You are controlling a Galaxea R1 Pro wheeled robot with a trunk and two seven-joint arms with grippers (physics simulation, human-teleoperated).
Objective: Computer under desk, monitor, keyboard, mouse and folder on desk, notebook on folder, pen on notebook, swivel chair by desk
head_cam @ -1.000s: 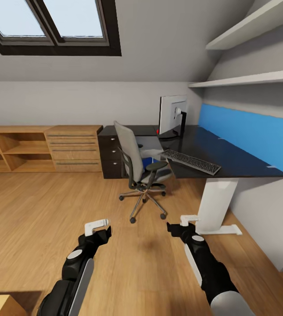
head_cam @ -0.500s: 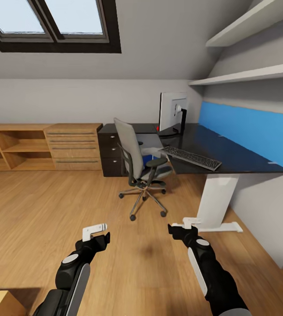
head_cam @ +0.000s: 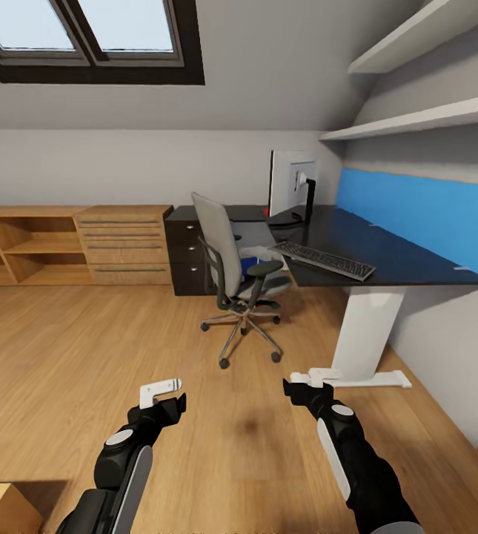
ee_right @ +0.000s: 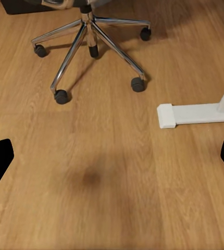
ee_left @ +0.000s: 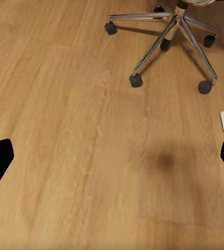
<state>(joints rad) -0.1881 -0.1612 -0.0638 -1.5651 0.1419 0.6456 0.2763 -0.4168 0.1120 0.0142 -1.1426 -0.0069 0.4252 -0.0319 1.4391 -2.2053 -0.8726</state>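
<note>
View has crept down and slightly toward the workspace over the last second; the camera moved, the things did not. Robot is on approach, nothing handled yet. Swivel chair (head_cam: 239, 278) stands on the floor (head_cam: 83, 348) just beside the tabletop (head_cam: 387, 256); blue folder (head_cam: 249, 268) peeks on its seat. Monitor (head_cam: 292, 184) and keyboard (head_cam: 325, 259) sit on the tabletop. Left tool (head_cam: 166, 395) and right tool (head_cam: 309, 384) both spread wide, empty, touching nothing, hanging over bare floor short of the chair's star base.
</note>
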